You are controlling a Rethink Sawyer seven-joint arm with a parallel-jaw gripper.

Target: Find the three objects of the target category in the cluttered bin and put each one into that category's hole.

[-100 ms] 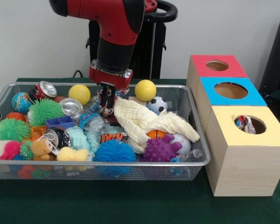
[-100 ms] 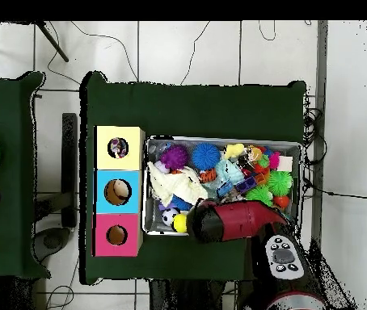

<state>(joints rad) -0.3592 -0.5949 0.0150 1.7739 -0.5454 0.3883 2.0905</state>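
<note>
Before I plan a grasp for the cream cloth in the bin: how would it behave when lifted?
The cream cloth looks floppy: it lies in folds draped behind the purple spiky ball and over the orange ball, so it would probably sag and trail. It seems light. Lifting it may drag or nudge those neighbours.

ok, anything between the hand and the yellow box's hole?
Yes. The white cloth lies heaped beside the hand, toward the yellow box, then comes the bin's end wall. A crumpled item already sits in the hole.
</note>
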